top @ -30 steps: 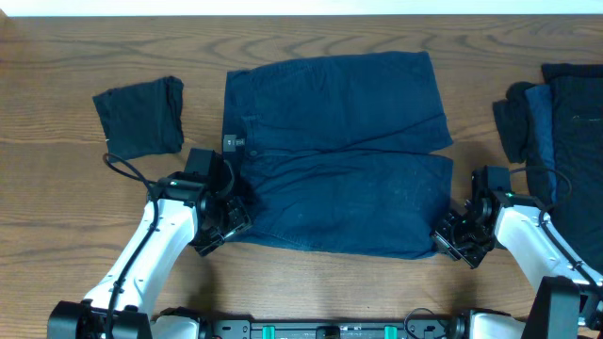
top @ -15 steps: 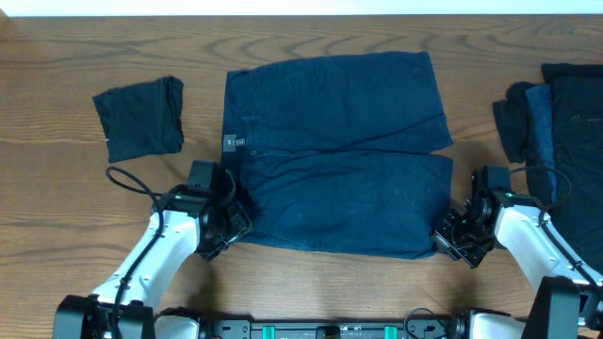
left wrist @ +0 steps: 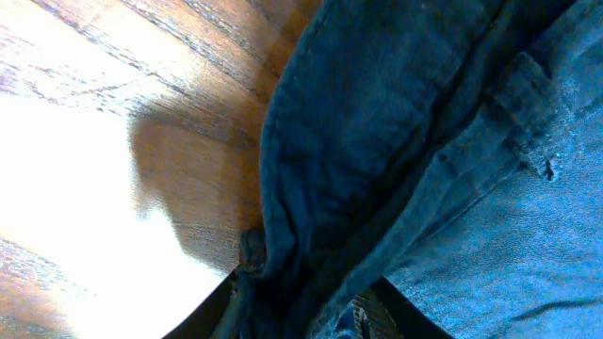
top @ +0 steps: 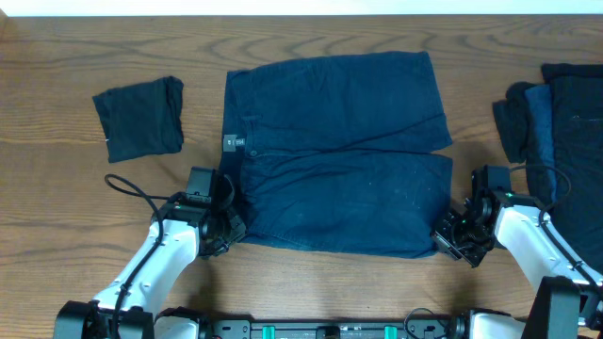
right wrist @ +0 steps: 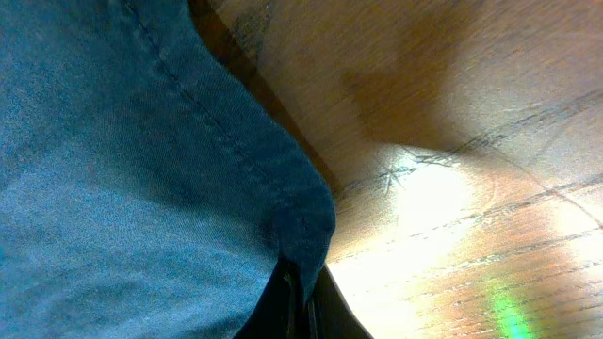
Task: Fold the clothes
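Soft, limp shorts (top: 339,160): right gripper (top: 443,241) pinches the hem corner; left gripper (top: 230,226) straddles the waistband corner, whether clamped I cannot tell.

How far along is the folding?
Done: one black garment folded, far left. In hand: shorts lie flat, left gripper closing on one near corner and right gripper pinching the other, no fold made yet. Left: fold the shorts, then the pile on the right.

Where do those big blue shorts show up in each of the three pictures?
Overhead: shorts spread flat at centre.
Left wrist: their waistband edge fills the right side.
Right wrist: a hem corner fills the left side.
Shared landmark: the wooden table beneath them.
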